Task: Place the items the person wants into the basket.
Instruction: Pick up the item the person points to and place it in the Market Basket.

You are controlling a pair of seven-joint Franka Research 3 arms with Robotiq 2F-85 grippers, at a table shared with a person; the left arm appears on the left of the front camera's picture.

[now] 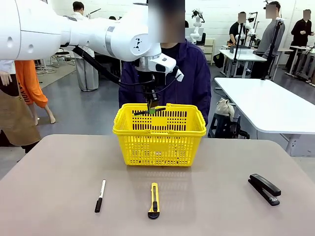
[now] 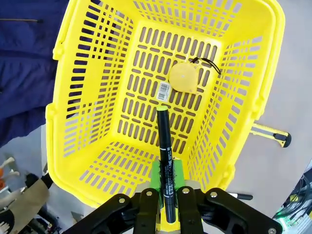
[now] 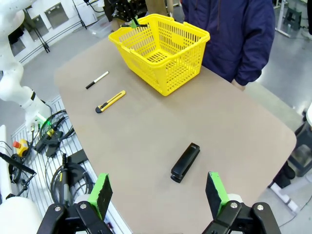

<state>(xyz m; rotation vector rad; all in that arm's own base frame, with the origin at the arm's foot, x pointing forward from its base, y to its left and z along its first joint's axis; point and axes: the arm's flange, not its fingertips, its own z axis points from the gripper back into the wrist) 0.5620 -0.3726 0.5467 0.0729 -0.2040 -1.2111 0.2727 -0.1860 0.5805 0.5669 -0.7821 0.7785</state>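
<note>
My left gripper (image 1: 151, 111) hangs over the yellow basket (image 1: 159, 147) at the table's far side, shut on a slim black pen (image 2: 165, 161) whose light green end points down into the basket (image 2: 97, 161). A yellow tape measure (image 2: 184, 77) with a black strap lies on the basket floor. The black stapler (image 1: 265, 188) rests on the table at the front right, also seen as the stapler (image 3: 185, 162) below my right gripper (image 3: 158, 190), which is open and high above the table. The person (image 1: 189, 73) in a dark jacket stands right behind the basket (image 3: 163, 48).
A white marker (image 1: 100, 195) with a black cap and a yellow-and-black box cutter (image 1: 154, 200) lie on the table in front of the basket. The brown table (image 1: 59, 167) has free room on both sides. Another white table (image 1: 268, 105) stands at the back right.
</note>
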